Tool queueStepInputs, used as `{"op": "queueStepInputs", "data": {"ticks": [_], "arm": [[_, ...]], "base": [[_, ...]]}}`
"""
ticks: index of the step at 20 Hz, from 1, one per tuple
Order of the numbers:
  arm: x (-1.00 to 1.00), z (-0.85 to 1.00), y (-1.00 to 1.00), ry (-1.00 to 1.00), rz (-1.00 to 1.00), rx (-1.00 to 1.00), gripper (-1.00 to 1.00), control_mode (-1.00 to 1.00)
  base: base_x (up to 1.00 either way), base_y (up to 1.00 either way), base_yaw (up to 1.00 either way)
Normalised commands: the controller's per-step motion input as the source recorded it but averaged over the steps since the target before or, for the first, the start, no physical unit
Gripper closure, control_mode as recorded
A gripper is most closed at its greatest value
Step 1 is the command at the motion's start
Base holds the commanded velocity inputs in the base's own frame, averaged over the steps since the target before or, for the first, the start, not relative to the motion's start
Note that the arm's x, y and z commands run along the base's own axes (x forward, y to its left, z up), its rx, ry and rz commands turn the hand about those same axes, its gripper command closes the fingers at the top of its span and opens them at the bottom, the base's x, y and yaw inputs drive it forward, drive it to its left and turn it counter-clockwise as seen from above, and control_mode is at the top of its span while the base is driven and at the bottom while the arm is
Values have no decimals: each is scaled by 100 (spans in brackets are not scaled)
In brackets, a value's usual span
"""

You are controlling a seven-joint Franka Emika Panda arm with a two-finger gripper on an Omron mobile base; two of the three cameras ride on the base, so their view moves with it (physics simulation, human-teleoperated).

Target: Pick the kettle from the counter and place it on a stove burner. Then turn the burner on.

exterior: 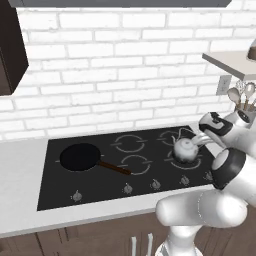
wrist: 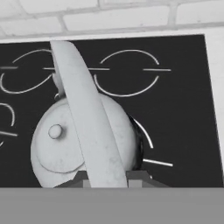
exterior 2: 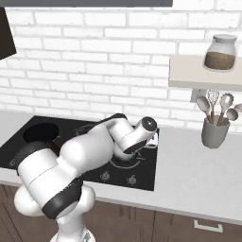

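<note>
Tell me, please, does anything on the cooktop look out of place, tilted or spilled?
Nothing stands out. The kettle stands upright on the front right stove burner, with the gripper shut on its handle. The black frying pan lies flat on the left burner. No spill shows on the glass.

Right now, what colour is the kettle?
Shiny silver; the kettle shows best in the left base view.

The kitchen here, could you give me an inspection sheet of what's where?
Surface: pale counter with black cooktop set in.
Job's things: kettle sits on the front right burner.
Clutter: frying pan on the left burner; utensil cup on the counter.
Gripper: gripper shut on the kettle's handle.
Cables: nothing seen.
Surroundings: white brick wall; jar on a shelf; knobs along the cooktop front.
</note>
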Motion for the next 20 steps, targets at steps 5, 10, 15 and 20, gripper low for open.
{"op": "queueStepInputs", "data": {"ticks": [5,10,15,20], "arm": [[22,-20,-1,1,0,0,100,-100],[17,-19,-12,0,0,0,100,-100],[5,-21,-14,0,0,0,100,-100],[2,-19,0,0,0,0,-100,-100]], "base": [[0,0,0],[0,0,0],[0,0,0],[0,0,0]]}}
